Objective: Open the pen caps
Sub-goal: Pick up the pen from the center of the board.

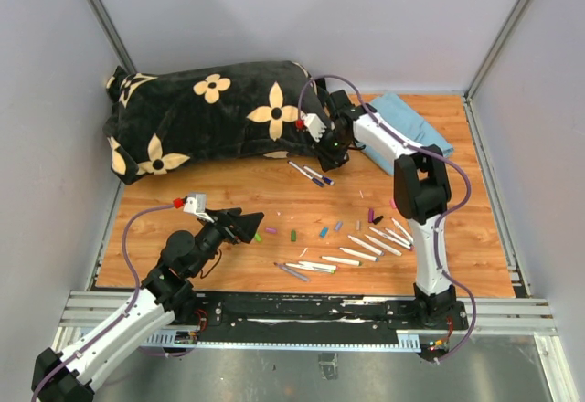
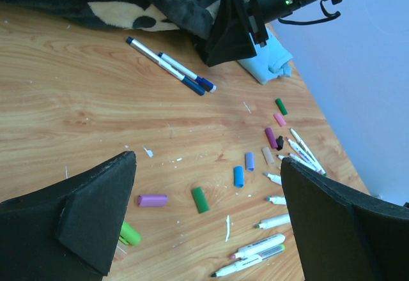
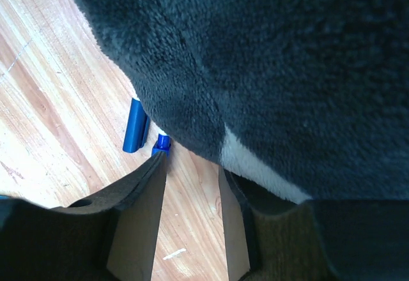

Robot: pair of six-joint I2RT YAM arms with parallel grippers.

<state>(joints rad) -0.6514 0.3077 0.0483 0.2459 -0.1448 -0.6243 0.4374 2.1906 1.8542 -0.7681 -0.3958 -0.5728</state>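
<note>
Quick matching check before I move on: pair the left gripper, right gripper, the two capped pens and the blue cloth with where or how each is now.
A. left gripper
B. right gripper
C. two blue-capped pens
D. blue cloth

1. far right corner of the table
2. jaws wide, over the near left
3. nosed against the black blanket
4. lying side by side, caps on

Pairs: A-2, B-3, C-4, D-1

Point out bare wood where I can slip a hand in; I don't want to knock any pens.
Free: the left side, between the blanket and the left gripper; the middle strip between the two capped pens and the loose pen caps. Crowded: near right, where caps and pen barrels lie.
</note>
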